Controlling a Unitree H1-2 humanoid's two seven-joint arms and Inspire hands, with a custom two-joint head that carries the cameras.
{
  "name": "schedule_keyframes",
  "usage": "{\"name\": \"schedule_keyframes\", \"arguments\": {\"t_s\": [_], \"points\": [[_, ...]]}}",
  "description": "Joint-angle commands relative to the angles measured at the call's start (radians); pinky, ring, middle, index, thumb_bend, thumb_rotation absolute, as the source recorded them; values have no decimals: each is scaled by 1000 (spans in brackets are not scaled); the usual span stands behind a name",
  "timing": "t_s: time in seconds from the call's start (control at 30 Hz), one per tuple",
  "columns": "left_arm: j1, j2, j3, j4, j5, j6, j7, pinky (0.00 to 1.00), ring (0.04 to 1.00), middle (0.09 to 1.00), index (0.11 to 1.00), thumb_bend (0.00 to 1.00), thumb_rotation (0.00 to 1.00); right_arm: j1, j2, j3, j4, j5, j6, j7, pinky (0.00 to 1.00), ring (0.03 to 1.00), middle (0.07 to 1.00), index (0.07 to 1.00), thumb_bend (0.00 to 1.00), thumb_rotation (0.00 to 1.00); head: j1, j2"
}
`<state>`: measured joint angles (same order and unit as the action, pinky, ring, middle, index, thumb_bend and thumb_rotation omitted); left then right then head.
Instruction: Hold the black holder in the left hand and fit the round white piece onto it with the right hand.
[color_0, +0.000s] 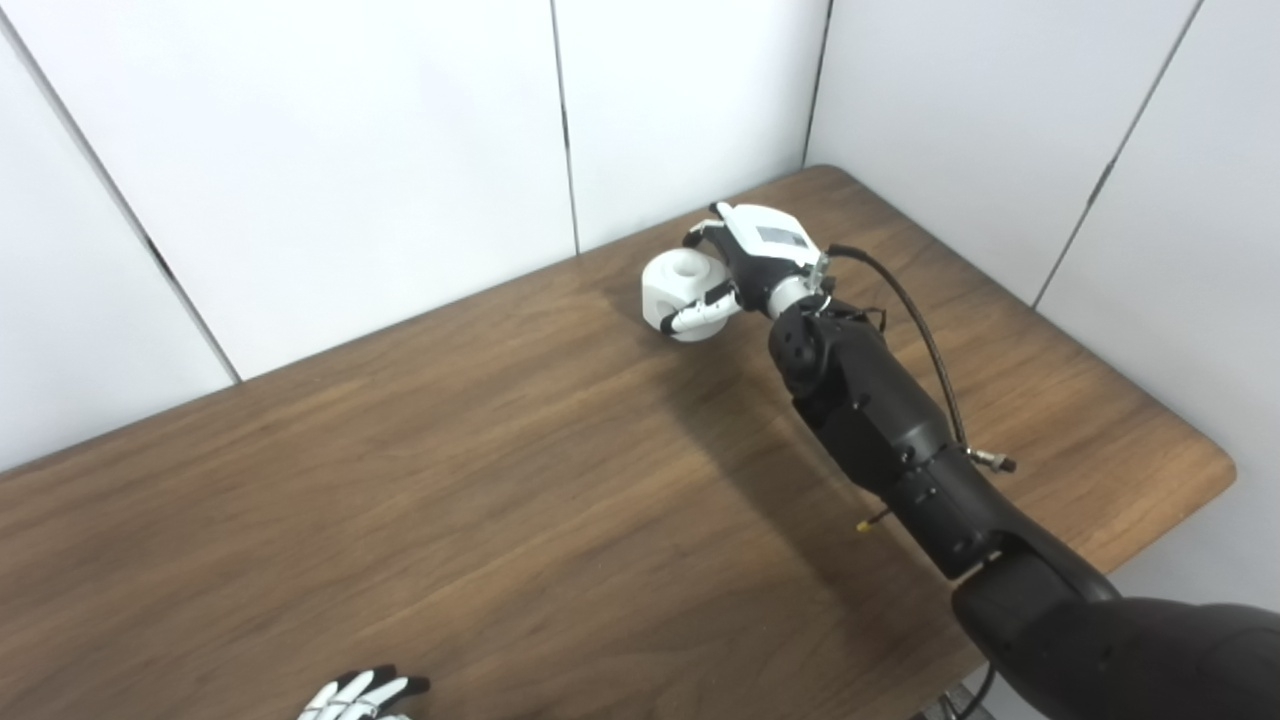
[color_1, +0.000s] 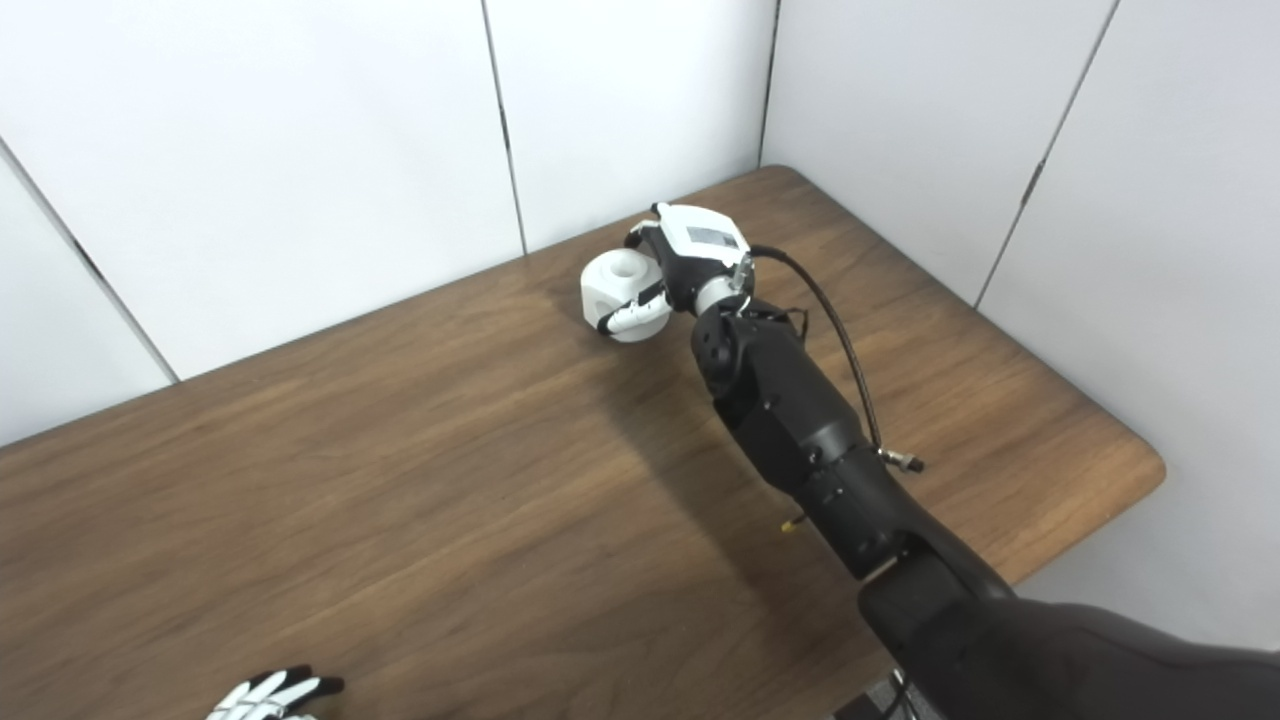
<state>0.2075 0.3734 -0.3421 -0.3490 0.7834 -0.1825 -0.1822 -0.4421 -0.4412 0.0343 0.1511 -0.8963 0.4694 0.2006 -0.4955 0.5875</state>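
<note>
Fingertips of the left hand (color_0: 362, 693) poke up at the bottom edge of both views, white with black tips, spread a little apart over the near part of the tabletop (color_0: 420, 480). Only those tips show; the palm lies below the frame, so I cannot tell whether this hand is released, clenched or holding something.

Further in, the brown wood-grain tabletop runs bare across the middle. From the lower right corner the right arm (color_0: 880, 430) rises, black and bulky, and stretches diagonally toward the far side. A dark cable (color_0: 925, 340) loops along its outer side, with a small metal plug end hanging free near the forearm, and the arm throws a soft shadow on the wood to its left.

At the far end of the arm, the right hand (color_1: 680, 265) is closed around the round white piece (color_1: 615, 285). The piece is a chunky white body with a round hollow in its upper face. One of the fingers (color_1: 635, 315) wraps across its near lower side, and others curl over its far side, so the piece is clasped between them. It sits near the back edge of the tabletop, right of centre; whether it rests on the wood or is lifted just above cannot be told.

Behind, pale wall panels (color_0: 400, 150) with dark seams close off the scene and meet in a corner at the tabletop's far right.
</note>
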Motion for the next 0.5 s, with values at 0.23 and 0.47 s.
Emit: {"name": "schedule_keyframes", "arguments": {"t_s": [0.23, 0.47], "points": [[35, 22, 1, 47, 30, 45, -46, 896, 885, 815, 486, 518, 43, -36, -29, -15, -30, -7, 0, -11, 909, 1000, 969, 786, 695, 422, 7, 4], [32, 23, 3, 40, 31, 54, -57, 891, 889, 821, 486, 518, 43, -31, -36, -3, -23, 27, -5, -18, 913, 1000, 963, 780, 687, 418, 18, 14]]}}
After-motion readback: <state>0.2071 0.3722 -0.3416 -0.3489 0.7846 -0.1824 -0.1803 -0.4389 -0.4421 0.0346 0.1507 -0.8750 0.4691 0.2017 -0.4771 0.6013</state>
